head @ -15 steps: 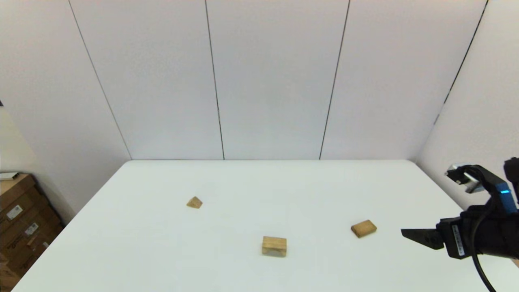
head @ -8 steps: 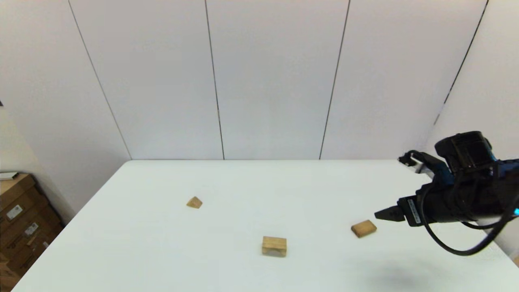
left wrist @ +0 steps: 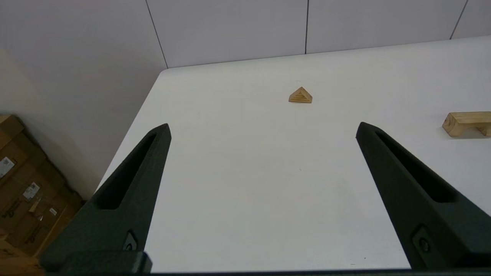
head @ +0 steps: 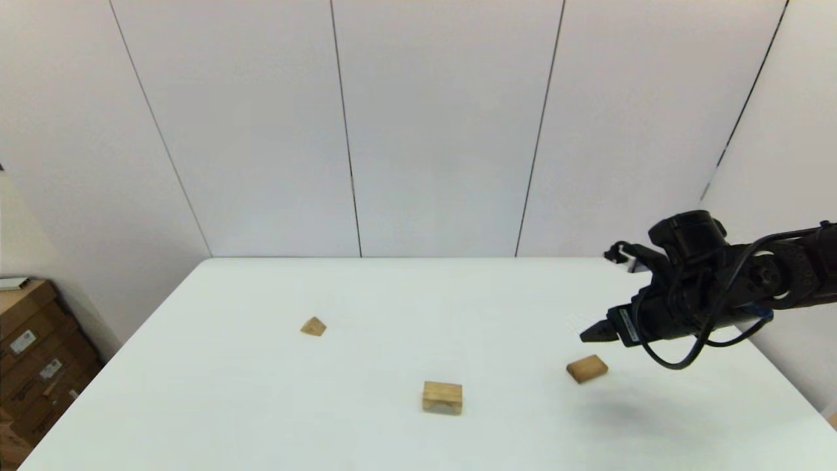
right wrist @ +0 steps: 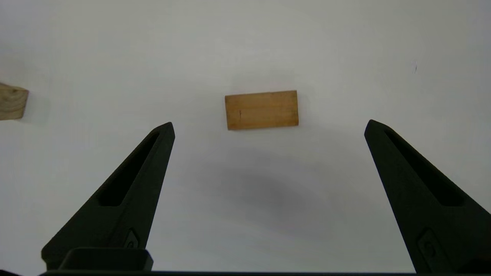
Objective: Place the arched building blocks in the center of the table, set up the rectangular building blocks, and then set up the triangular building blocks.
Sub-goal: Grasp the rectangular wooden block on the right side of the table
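Note:
On the white table (head: 261, 405) the arched block (head: 442, 397) stands near the front middle, and it also shows in the wrist views (left wrist: 466, 122) (right wrist: 11, 101). To its right lies the flat rectangular slab (head: 586, 368) (right wrist: 261, 109). The small triangular block (head: 314, 326) (left wrist: 300, 95) sits at the left, farther back. My right gripper (head: 592, 335) (right wrist: 269, 123) hovers above the slab, pointing down at it, open and holding nothing. My left gripper (left wrist: 262, 124) is out of the head view; its wrist view shows it open and empty, high over the table's left side.
Stacked cardboard boxes (head: 33, 366) stand on the floor beyond the table's left edge. White wall panels (head: 444, 131) close off the back and the right side, close to the table's right edge.
My right arm has come down and swung in from the front right edge, leftward and farther over the table, to hover above the rectangular slab. The blocks have not moved.

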Tool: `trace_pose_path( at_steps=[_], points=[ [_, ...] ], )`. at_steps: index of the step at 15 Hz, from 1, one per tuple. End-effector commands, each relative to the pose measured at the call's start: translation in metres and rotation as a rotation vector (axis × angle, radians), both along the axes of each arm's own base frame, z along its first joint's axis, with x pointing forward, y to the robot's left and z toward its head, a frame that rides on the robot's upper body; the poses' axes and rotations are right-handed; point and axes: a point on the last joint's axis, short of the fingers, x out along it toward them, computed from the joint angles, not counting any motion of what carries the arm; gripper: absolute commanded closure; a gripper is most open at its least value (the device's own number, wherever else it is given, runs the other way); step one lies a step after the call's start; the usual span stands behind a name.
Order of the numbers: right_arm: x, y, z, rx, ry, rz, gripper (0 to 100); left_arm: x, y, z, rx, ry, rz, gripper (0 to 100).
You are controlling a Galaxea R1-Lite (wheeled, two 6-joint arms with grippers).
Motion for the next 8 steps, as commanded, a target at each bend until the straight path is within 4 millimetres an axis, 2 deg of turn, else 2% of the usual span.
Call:
trace_pose_path(
  at_steps=[1,5,8],
  points=[
    [0.0128,0.0009,-0.012,-0.013,0.035,0.005,0,0.0001,0.0,0.0002,0.001,0.0,0.0,0],
    [0.0114,0.0014,-0.0107,0.04,0.137,-0.099,0,0.0002,0.0,0.0001,0.001,0.003,0.001,0],
    [0.0128,0.0008,-0.0091,0.038,0.13,-0.107,0,0.0001,0.0,0.0,0.001,0.001,0.0,0]
  ],
)
